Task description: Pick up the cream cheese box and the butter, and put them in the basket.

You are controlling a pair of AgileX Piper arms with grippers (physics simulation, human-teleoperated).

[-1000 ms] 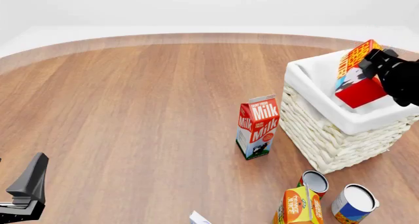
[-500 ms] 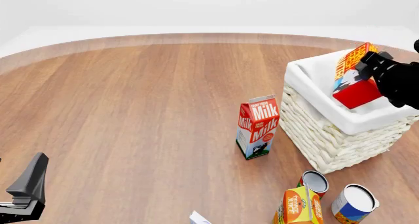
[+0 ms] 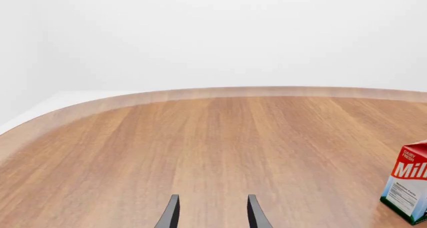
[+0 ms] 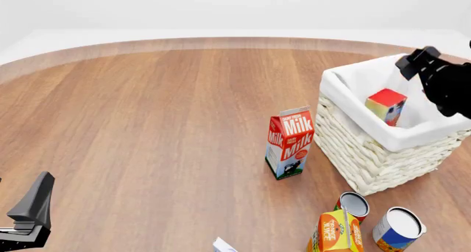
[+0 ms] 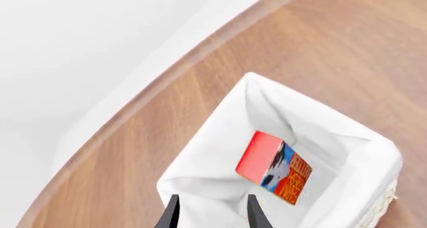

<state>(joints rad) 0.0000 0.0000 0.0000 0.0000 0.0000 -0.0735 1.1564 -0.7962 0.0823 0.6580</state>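
- The round wooden table (image 4: pixel 162 114) carries everything; the left arm's black gripper (image 3: pixel 211 214) hangs low over bare wood at the near left, fingers parted and empty.
- The large square basket of white woven wicker with a white cloth lining (image 4: pixel 360 147) stands at the table's right side.
- The right arm's black gripper (image 5: pixel 211 210) hovers above the basket, jaws spread with nothing between them. Half a second ago it clamped the butter over the rim; now it has let go.
- The red-and-white milk carton (image 4: pixel 289 143) stands upright just beside the basket, untouched.
- The oblong orange and red butter carton (image 4: pixel 386 106) now lies inside the basket on the lining, so that half of the task looks done.
- The small flat white cream cheese box (image 4: pixel 223 245) shows only a corner at the near edge of the front view, well apart from the basket, and is yet to be picked up.
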